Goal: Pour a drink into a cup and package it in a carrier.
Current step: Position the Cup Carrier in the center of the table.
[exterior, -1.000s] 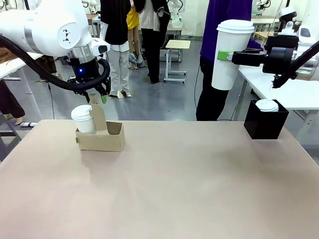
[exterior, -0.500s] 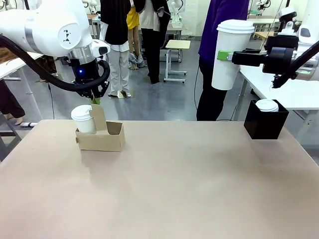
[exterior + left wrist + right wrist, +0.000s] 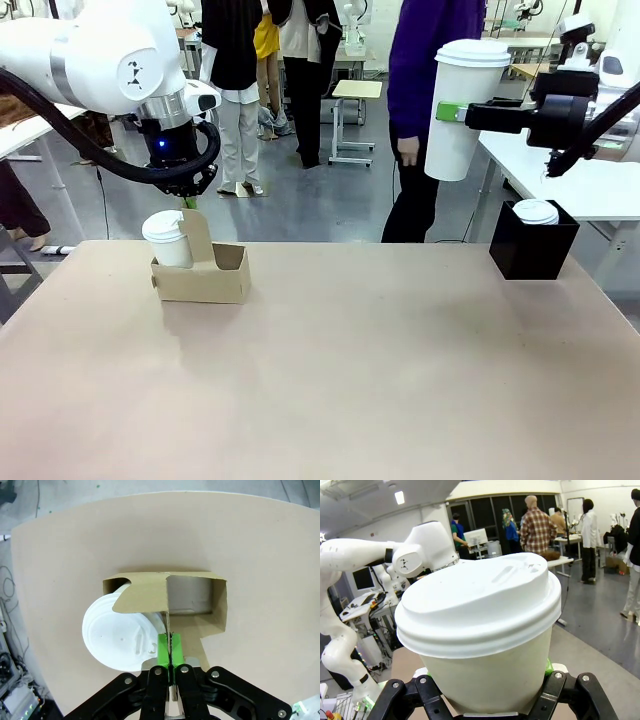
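Cup (image 3: 461, 120) white, lidded, clamped in right tool (image 3: 452, 112); left tool (image 3: 170, 651) pinching carrier tab (image 3: 145, 595).

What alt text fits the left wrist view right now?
Seen from above, the left gripper is shut on the carrier's upright handle tab. A lidded white cup sits in one slot; the other slot is empty, and the carrier rests on the tan table.
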Controlling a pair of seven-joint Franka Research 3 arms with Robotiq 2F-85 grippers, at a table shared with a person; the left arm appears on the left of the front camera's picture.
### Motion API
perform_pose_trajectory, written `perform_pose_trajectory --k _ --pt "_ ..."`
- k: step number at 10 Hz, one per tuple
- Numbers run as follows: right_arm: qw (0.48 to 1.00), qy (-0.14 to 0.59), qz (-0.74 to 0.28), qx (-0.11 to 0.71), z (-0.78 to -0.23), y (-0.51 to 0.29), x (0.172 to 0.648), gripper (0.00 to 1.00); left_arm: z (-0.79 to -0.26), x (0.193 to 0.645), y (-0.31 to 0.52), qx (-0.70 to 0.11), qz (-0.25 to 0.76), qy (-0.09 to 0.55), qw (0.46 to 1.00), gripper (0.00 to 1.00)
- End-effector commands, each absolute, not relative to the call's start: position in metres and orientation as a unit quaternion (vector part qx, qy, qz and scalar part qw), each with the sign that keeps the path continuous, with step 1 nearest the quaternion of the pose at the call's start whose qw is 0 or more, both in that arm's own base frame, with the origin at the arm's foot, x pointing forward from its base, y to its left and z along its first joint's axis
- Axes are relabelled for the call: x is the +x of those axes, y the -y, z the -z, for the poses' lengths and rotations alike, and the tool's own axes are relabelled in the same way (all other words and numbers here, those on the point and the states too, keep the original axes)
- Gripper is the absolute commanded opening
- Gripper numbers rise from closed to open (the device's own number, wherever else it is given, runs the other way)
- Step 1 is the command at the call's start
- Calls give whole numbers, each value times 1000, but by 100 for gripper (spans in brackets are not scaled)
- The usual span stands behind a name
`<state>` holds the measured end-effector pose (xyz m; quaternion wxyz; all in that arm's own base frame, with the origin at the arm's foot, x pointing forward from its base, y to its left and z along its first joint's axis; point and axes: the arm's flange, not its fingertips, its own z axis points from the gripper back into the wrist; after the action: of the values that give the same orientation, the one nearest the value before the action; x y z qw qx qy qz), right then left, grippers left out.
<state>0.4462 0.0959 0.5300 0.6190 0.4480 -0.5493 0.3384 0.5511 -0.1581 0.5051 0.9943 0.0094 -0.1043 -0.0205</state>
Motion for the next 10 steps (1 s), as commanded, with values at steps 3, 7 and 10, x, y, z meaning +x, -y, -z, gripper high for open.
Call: perform_pose_trajectory --k 3,7,10 --pt "616 552 -339 447 -536 -97 446 80 -521 541 160 2 2 119 993 2" --pt "616 552 -339 447 -536 -97 446 80 -602 492 220 50 1 160 986 2" --pt "616 552 -339 447 -536 -97 446 80 -617 442 286 35 -11 141 989 2"
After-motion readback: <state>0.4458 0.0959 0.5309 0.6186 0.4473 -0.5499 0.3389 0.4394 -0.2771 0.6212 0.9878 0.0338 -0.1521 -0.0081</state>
